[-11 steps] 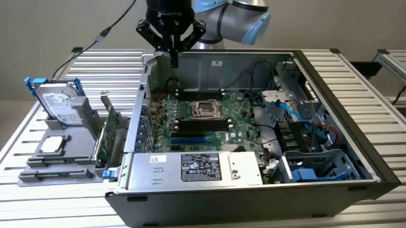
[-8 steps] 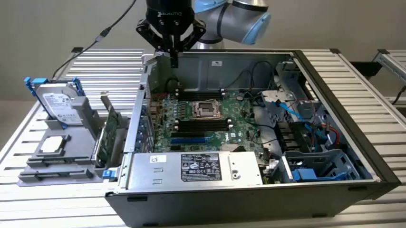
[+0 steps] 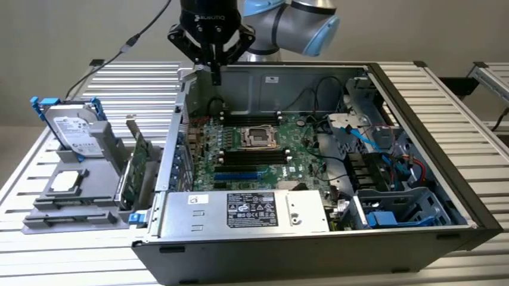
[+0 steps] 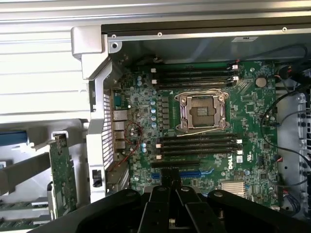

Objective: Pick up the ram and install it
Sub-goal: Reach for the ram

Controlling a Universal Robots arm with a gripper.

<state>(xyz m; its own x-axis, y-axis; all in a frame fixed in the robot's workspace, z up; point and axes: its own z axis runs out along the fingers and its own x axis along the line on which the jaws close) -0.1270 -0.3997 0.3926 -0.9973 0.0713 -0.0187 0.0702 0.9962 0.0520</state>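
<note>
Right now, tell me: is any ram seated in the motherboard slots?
No, the memory slots on both sides of the CPU socket stand empty.

Exterior view slants down from afar, wrist view straight down; both share motherboard [image 4: 248, 97].

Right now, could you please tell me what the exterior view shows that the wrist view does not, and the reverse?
Exterior view: the hard drive, the power supply and the robot arm above the case. Both: the coin cell, red wires, the motherboard, its CPU socket, black memory slots.
</note>
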